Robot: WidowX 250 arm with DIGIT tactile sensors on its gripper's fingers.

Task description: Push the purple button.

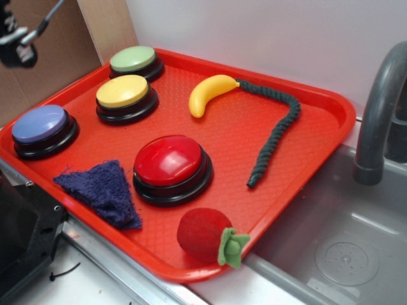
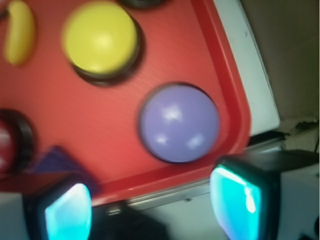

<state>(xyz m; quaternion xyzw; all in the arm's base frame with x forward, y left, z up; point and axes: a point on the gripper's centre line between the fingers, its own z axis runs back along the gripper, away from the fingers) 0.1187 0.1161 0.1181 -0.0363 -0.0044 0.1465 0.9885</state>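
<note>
Purple button [image 1: 40, 124] sitting at red tray's [image 1: 331, 111] left corner, beside yellow button [image 1: 122, 91]; gripper [image 1: 18, 44] hanging blurred above, upper left, jaws unreadable.

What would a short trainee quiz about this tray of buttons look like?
1. True or false: the robot's hand is pressing the round purple button.
2. Which is largest: A round yellow button, B round red button, C round green button?
3. Which toy touches the dark braided rope?

Key: 1 false, it's above the tray's edge; 2 B; 3 the yellow plastic banana.
</note>
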